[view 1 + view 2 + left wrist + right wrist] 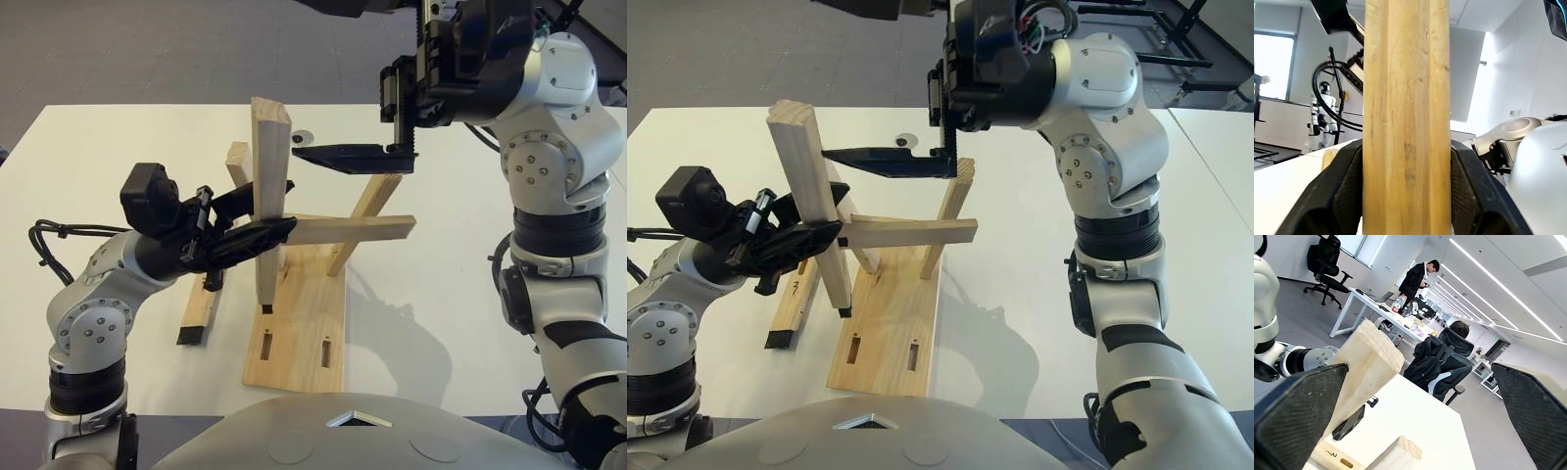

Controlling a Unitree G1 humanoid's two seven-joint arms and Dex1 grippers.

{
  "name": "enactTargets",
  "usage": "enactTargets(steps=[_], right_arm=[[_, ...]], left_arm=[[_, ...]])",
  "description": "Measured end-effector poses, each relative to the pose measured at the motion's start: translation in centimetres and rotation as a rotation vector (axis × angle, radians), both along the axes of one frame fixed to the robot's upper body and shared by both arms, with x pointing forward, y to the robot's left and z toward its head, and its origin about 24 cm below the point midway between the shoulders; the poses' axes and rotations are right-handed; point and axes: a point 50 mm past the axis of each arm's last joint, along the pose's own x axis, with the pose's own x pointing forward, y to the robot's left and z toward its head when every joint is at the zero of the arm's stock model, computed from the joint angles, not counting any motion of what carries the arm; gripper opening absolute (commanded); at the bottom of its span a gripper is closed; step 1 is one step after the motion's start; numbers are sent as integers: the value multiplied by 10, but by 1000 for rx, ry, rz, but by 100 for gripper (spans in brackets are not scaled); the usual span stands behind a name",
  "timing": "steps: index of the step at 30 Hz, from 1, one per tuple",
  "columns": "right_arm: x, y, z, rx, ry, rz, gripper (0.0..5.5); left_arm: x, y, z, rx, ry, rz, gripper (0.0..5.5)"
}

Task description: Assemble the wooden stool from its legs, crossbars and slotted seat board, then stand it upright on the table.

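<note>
Seat board [306,294]: pale plank lying flat on the white tabletop [118,157], lower centre of the frame; rectangular slots show along its near end.
Upright leg [269,166]: light square post with fine grain, standing almost vertical at the centre; its dark-tipped lower end hangs above the left part of the board.
Crossbar [358,230]: thin pale strip running level from the upright leg toward the right.
Slanted leg [380,194]: leans from the board up toward the upper centre and crosses the crossbar.
Rear leg [238,162]: pale post just behind the upright leg, partly hidden.
Loose piece [199,311]: lies flat just left of the board, with a black cap on its near end.
Left claw [263,223]: clenched around the middle of the upright leg, a black pad pressed to each side.
Right claw [1415,416]: released, pads spread wide, hanging over the top of the slanted leg at the upper centre.
</note>
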Motion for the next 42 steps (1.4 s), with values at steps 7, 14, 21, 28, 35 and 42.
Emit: enactTargets(steps=[7, 14, 21, 28, 35, 42], right_arm=[[2, 9, 6, 6, -46, 33, 540], [3, 13, 3, -21, -72, 43, 540], [7, 9, 6, -23, -75, 27, 540], [7, 6, 1, -53, -65, 32, 540], [9, 23, -9, -65, -53, 70, 540], [4, 29, -9, -70, -68, 103, 540]], left_arm=[[-3, -2, -8, 114, 49, -114, 209], [3, 1, -8, 171, 26, -110, 209], [11, 10, 3, 128, 0, -62, 209], [14, 15, 5, 118, 4, -47, 209], [12, 6, -11, 292, 26, -115, 209], [19, 5, 2, 343, -53, -124, 209]])
